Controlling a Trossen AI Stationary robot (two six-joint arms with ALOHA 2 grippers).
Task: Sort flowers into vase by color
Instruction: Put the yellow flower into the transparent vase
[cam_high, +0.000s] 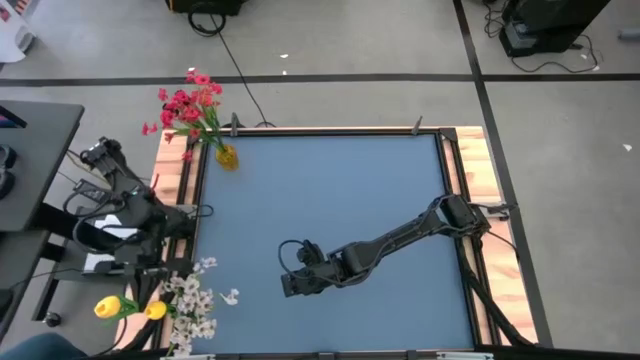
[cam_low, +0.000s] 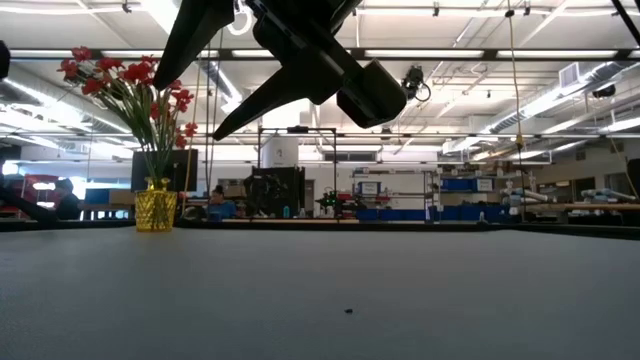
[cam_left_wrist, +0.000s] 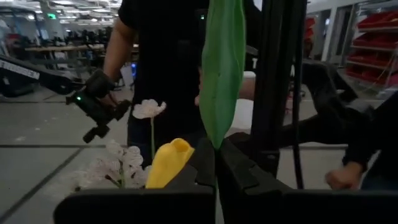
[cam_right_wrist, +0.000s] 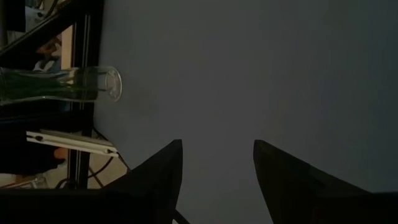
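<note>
The left gripper (cam_left_wrist: 216, 163), off the bench's (cam_high: 330, 190) near-left corner, pinches a yellow tulip (cam_left_wrist: 168, 163) by its thin, bendy stem; red flowers (cam_high: 188, 103) already fill the gold vase (cam_high: 227, 156). The right gripper (cam_right_wrist: 217, 163) hovers mid-bench, fingers spread, empty

**Count of things in view**

Two arms, each with one gripper: left (cam_left_wrist: 214, 168), right (cam_high: 292, 272). Two vases show: one gold vase (cam_high: 227, 157) holding one bunch of red flowers (cam_high: 188, 105), and one clear glass vase (cam_right_wrist: 93, 85) with green stems in it. Two yellow tulips (cam_high: 128, 308). One cluster of white sprays (cam_high: 192, 305); its stems are too tangled to count. At least two tables
</note>
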